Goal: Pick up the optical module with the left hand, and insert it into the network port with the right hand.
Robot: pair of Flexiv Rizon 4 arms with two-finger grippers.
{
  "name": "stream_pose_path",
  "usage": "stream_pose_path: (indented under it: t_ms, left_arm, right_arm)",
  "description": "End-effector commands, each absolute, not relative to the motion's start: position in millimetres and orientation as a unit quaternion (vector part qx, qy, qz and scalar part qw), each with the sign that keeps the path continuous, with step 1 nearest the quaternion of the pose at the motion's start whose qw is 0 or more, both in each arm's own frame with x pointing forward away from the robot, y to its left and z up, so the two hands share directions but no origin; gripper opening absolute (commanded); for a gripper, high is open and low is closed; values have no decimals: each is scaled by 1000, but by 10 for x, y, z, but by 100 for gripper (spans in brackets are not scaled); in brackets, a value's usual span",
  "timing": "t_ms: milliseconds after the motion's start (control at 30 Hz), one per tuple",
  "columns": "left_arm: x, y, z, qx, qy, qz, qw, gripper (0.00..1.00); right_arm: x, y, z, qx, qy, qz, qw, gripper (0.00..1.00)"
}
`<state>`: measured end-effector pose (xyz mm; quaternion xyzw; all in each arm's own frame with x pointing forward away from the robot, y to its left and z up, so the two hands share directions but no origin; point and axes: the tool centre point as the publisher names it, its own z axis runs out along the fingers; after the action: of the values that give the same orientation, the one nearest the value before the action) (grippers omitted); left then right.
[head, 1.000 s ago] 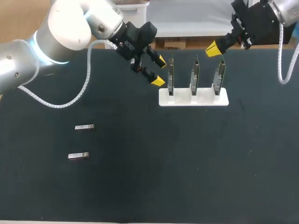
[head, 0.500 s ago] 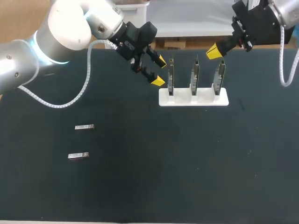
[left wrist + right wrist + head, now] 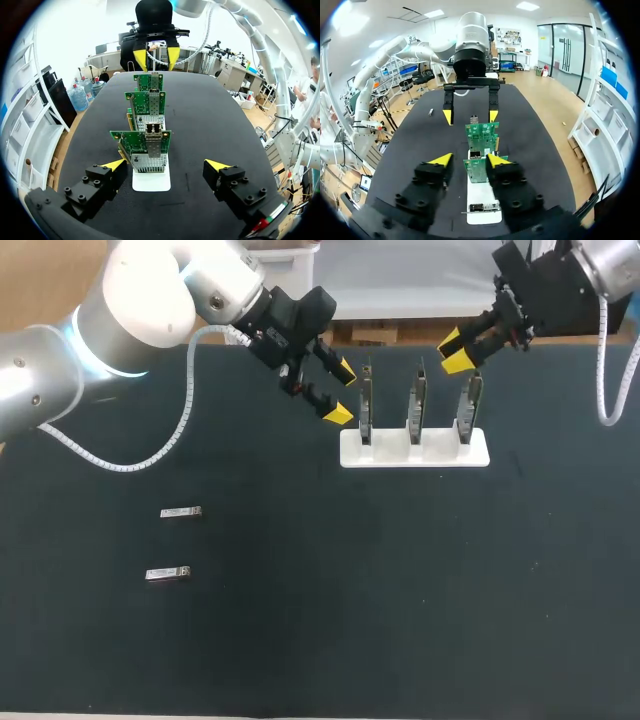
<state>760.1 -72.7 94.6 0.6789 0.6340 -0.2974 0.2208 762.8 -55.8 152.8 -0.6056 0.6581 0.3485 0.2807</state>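
"Two small metal pieces lie flat on the dark worktop (image 3: 400, 620), over on the left side: one optical module (image 3: 181, 512) and, nearer the front edge, a second optical module (image 3: 168, 574), close together but not touching."
"Is either one held?"
"Neither: both rest on the worktop, lying parallel, long sides towards the front edge."
"And the left gripper (image 3: 341, 393)?"
"Well apart from both — it hangs just beside the white stand (image 3: 390, 453), fingers spread wide with nothing between them. Its wrist view looks along three green boards (image 3: 137, 102) standing upright in that stand, one behind another; the nearest board (image 3: 122, 140) carries a metal network port (image 3: 153, 142) at its middle."
"Where is the right gripper (image 3: 455, 351)?"
"Near the worktop's far edge, by the top of the end board (image 3: 468, 405) at the stand's right — its yellow tips stand a little apart and hold nothing. In its own wrist view that board shows ahead, between the two fingers, with the left gripper facing it from beyond the row. Whether a tip brushes the board I cannot tell"
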Motion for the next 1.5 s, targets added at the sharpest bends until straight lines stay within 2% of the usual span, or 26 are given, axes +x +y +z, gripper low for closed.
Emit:
stream_pose_path:
  t_ms: [33,700,1500]
  left_arm:
    - [7631,-737,951,680,634,-298,217,100]
    - [7583,-600,1073,686,640,-262,225,100]
    - [6624,939,1013,665,733,-65,126,100]
  right_arm:
    - [7605,-559,1530,-605,659,347,282,100]
    - [7605,-559,1530,-605,659,347,282,100]
    - [7605,-559,1530,-605,659,347,282,100]
